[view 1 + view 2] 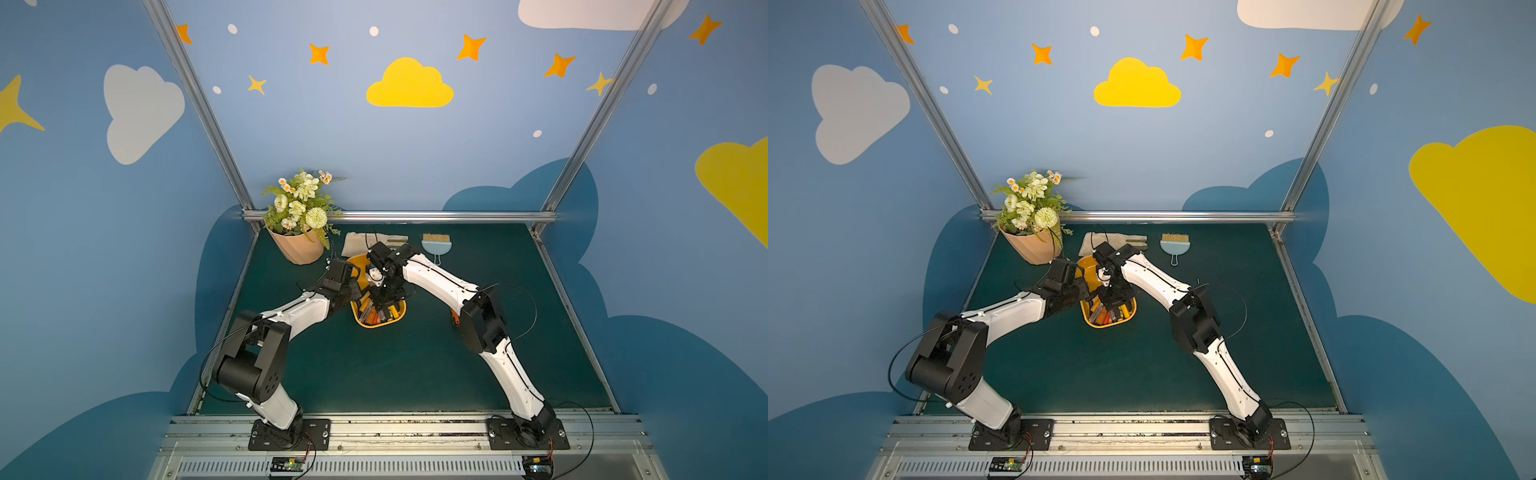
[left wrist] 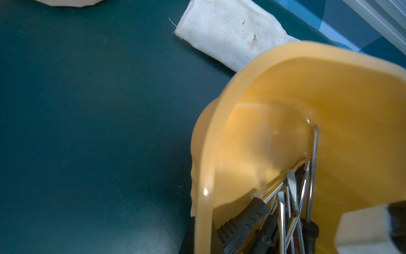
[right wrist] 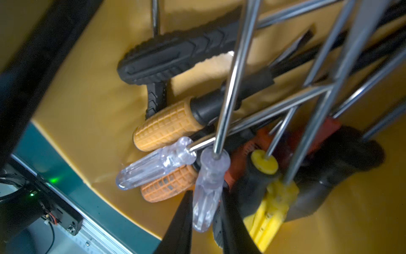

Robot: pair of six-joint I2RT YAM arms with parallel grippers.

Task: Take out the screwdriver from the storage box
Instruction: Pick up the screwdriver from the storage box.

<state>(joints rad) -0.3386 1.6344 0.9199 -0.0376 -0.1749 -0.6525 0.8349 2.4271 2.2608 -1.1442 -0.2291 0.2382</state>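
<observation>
The yellow-orange storage box (image 1: 376, 325) (image 1: 1106, 325) sits mid-table, partly covered by both wrists. It holds several screwdrivers. My right gripper (image 3: 206, 195) (image 1: 382, 309) reaches down into the box and is shut on a screwdriver (image 3: 211, 171) with a clear handle and steel shaft; its black fingers (image 3: 182, 220) press both sides of the handle. My left gripper (image 2: 203, 222) (image 1: 355, 291) is shut on the box's wall (image 2: 329, 99) at its left side, one jaw outside and one inside.
A peach flower pot (image 1: 296, 249) stands at the back left. A beige glove (image 1: 365, 243) and a small blue brush (image 1: 436, 247) lie behind the box. Orange, black, yellow and clear handles (image 3: 167, 125) crowd the box. An orange item (image 1: 455, 318) lies beside the right arm.
</observation>
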